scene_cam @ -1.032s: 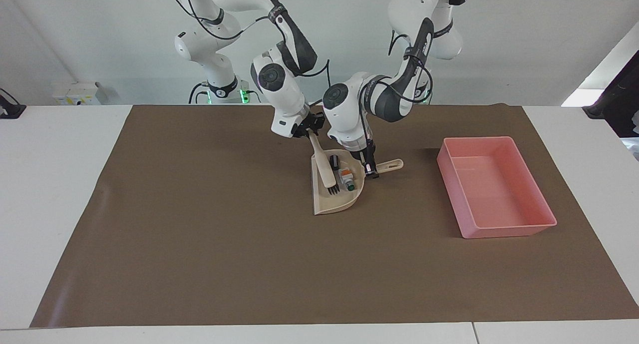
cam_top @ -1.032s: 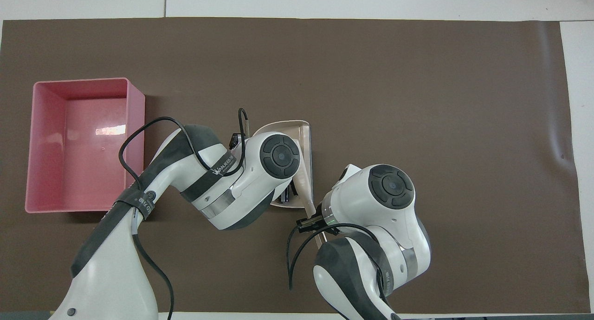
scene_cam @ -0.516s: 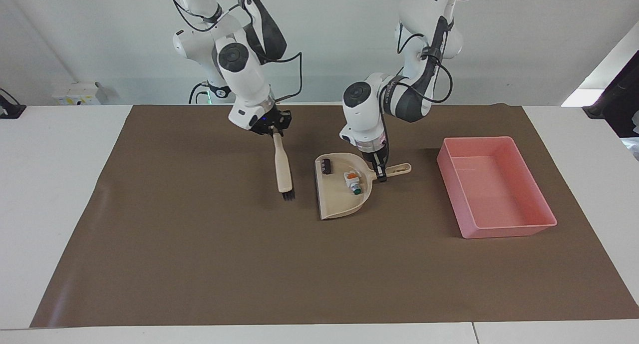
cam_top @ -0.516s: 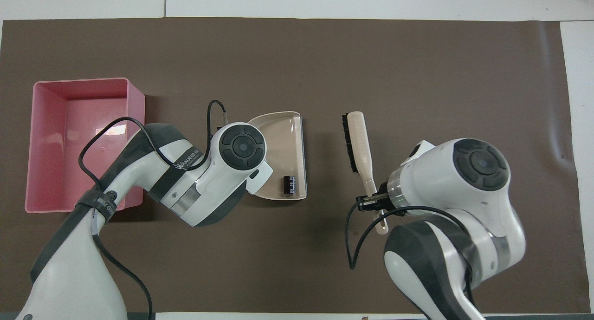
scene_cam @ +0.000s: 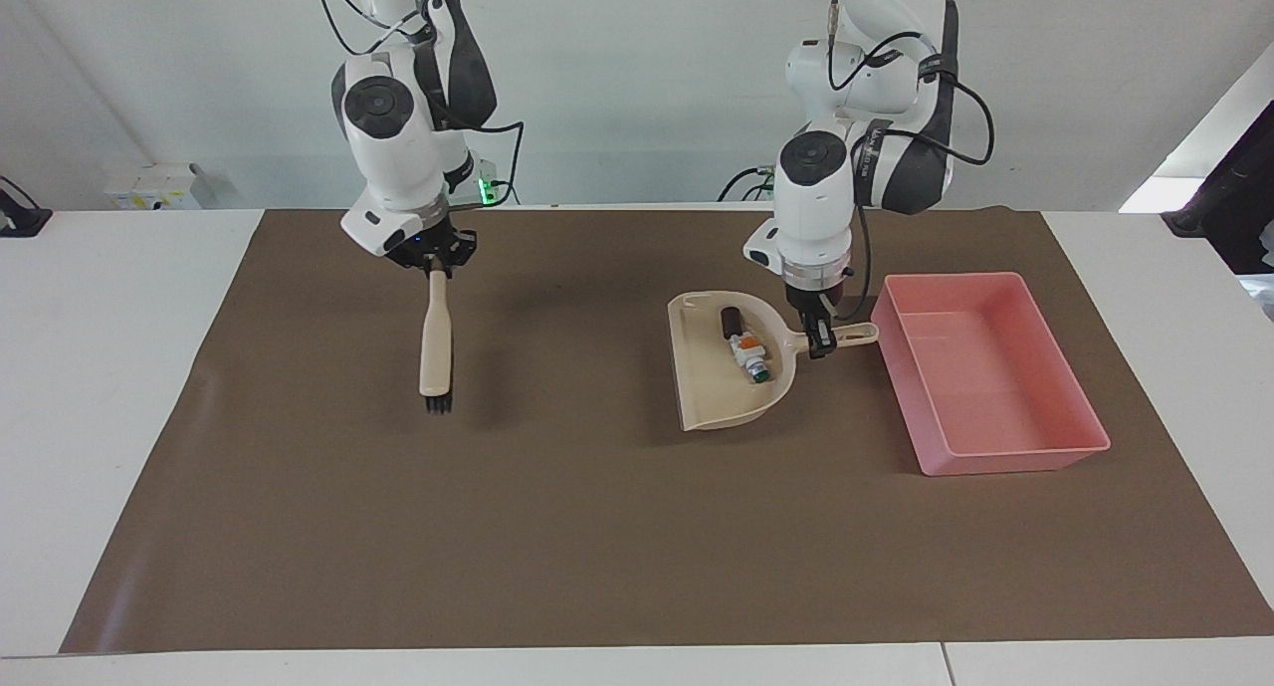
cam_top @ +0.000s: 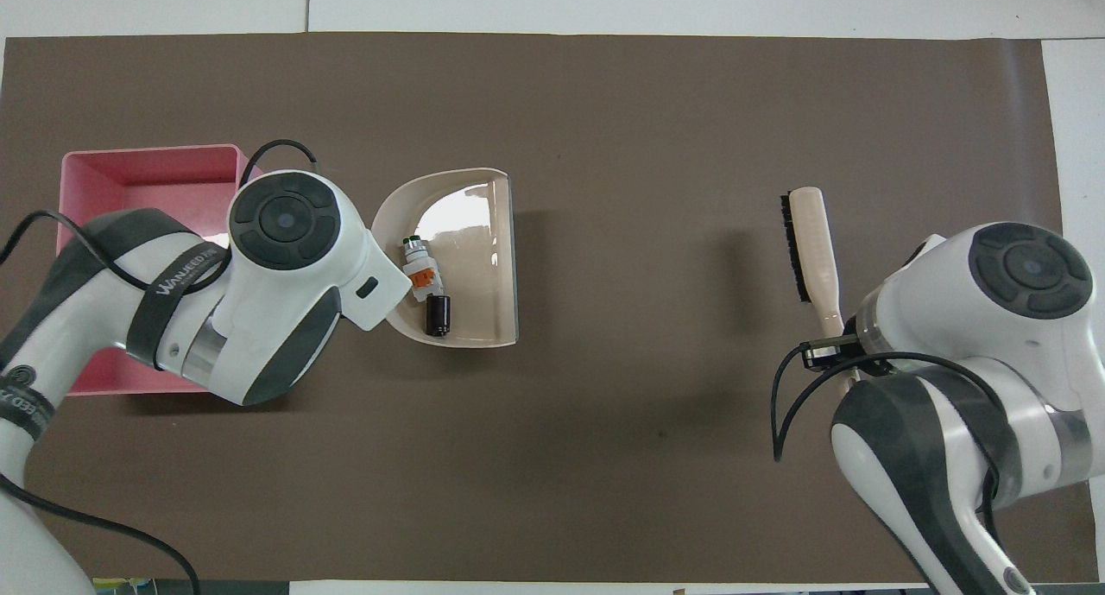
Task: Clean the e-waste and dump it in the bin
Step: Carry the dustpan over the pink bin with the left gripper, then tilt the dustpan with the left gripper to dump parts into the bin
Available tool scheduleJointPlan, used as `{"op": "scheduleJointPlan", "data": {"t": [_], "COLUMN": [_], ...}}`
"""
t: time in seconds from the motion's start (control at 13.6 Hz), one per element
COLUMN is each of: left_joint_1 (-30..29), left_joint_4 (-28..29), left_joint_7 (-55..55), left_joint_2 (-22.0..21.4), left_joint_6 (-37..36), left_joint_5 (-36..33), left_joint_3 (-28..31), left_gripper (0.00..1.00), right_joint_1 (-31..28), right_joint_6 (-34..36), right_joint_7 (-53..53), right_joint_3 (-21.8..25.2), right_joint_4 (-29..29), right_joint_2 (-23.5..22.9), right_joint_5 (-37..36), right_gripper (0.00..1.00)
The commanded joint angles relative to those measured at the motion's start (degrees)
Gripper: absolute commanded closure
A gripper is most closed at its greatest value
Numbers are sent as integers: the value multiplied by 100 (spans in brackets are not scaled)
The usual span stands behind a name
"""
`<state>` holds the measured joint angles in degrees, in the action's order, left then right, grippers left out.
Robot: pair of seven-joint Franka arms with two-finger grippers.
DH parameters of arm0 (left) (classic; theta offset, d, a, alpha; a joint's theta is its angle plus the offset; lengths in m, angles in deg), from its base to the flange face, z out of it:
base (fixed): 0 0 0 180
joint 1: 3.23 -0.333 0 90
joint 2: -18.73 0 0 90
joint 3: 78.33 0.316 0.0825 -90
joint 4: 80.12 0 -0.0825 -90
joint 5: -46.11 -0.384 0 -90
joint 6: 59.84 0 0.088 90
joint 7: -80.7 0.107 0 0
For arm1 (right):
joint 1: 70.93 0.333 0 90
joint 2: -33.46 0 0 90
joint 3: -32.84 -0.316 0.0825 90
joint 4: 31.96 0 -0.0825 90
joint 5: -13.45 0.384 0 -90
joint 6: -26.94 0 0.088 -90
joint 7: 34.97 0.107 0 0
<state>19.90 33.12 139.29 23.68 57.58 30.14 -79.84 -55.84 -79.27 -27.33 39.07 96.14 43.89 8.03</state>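
My left gripper is shut on the handle of the beige dustpan and holds it well above the mat, beside the pink bin. The e-waste lies in the pan: a black piece and a white piece with a green end. In the overhead view the dustpan, the black piece, the white piece and the bin show; the left wrist hides its gripper. My right gripper is shut on the handle of the beige brush, bristles down, over the mat toward the right arm's end.
A brown mat covers the white table. The bin holds nothing. In the overhead view the brush and the right gripper show toward the right arm's end of the mat.
The right gripper has carried the brush out of the dustpan and away toward the right arm's end. The left gripper has moved the dustpan with both scraps toward the bin.
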Motion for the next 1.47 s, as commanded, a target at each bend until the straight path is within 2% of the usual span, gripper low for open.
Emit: {"op": "scheduleJointPlan", "data": {"t": [0.0,0.15,0.52,0.66,0.81,1.25,1.4], "left_joint_1": [-649,-1079,-2494,-2996,-3209,-3008,-2858], "left_joint_4": [224,215,5,-66,-110,-101,-22], "left_joint_7": [574,934,1797,1849,1963,1937,1929], "left_joint_2": [-477,-679,-759,-759,-715,-531,-495], "left_joint_6": [53,45,-17,-61,-26,-17,-61], "left_joint_5": [129,129,410,419,332,-1968,-2733], "left_joint_3": [-7,1,1,10,10,10,10], "left_gripper": [100,100,100,100,100,100,100], "right_joint_1": [-681,-1216,-1921,-1939,-1931,-1939,-1939], "right_joint_6": [-82,-389,-1110,-1208,-1270,-1630,-1673], "right_joint_7": [-455,-875,-1045,-1159,-1439,-1757,-1774], "right_joint_3": [-69,-78,-78,-78,-69,-61,-61], "right_joint_4": [91,197,741,865,927,1313,1314], "right_joint_2": [-164,-340,-226,-182,-173,-15,-129], "right_joint_5": [-257,-267,-188,-153,354,463,463], "right_gripper": [100,100,100,100,100,100,100]}}
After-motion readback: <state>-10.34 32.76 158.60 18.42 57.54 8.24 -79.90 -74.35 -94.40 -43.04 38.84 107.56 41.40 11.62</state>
